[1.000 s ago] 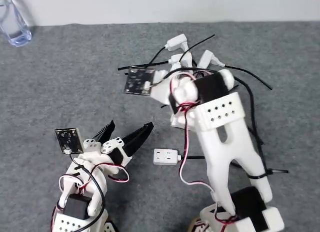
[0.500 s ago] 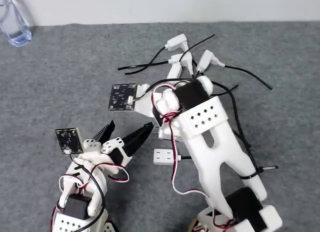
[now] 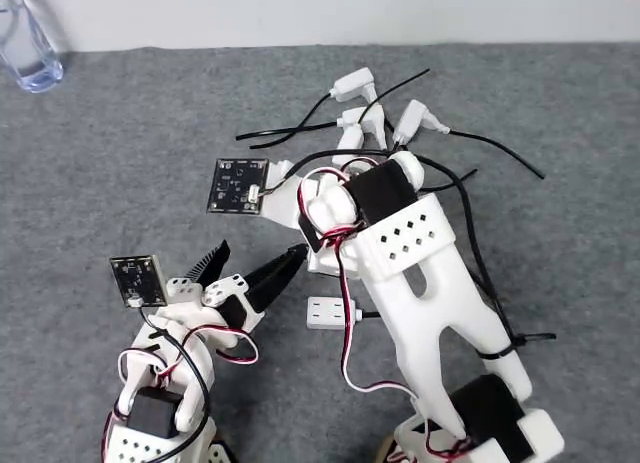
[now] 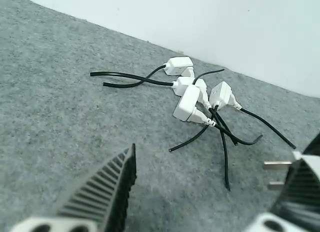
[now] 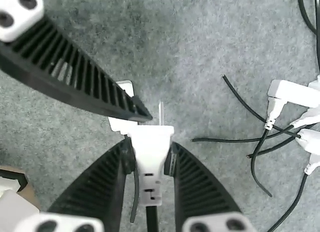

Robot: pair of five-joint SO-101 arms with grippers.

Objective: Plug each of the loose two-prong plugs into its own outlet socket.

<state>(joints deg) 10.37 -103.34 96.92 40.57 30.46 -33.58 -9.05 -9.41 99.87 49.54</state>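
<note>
Four white plugs, already in outlet sockets, with short black cords that cross one another, lie in a cluster well ahead of the left gripper. Its ribbed black fingers are spread wide with nothing between them. A fifth plug sits in the right gripper. That gripper's two fingers are closed narrowly on the white body, one on each side, and the two metal prongs stick out past the fingertips. One finger of the left gripper crosses just in front of those prongs; whether it touches them cannot be told. The empty outlet socket, a small white block, lies flat on the grey felt table. It is near that same left finger but apart from its tip, and just beside the right arm. A clear container stands far from both grippers at the table's edge. Print on the wrist circuit boards is too small to read.
</note>
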